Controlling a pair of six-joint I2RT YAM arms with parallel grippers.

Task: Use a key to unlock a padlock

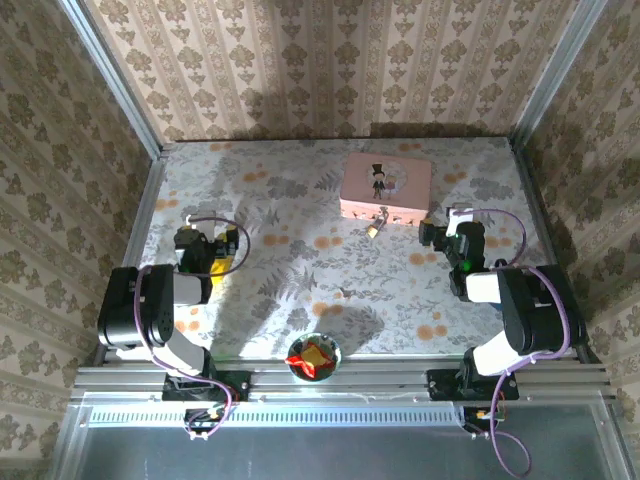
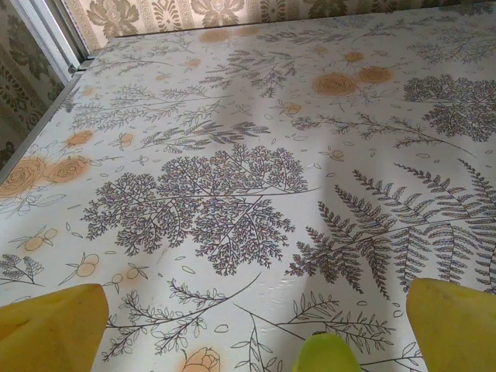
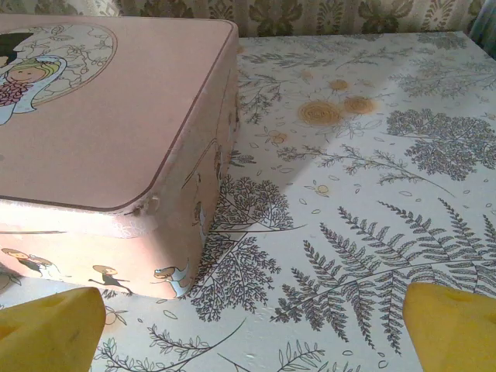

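Note:
The tiny brass padlock (image 1: 373,230) lies against the front side of the pink tin box (image 1: 385,185), its shackle toward the box. A tiny dark sliver, the key (image 1: 345,293), lies on the table nearer the middle. My left gripper (image 1: 210,240) is low over the table's left side, open, with nothing between its yellow fingers (image 2: 50,329). My right gripper (image 1: 440,232) sits just right of the box, also open and empty, its yellow fingers (image 3: 453,325) set wide. The pink tin box (image 3: 108,139) looms at the left of the right wrist view.
A small bowl (image 1: 314,357) with red and yellow wrapped pieces stands at the near edge between the arm bases. A yellow-green rounded tip (image 2: 325,355) pokes up at the bottom of the left wrist view. Wallpapered walls close in the table (image 1: 300,270) on three sides.

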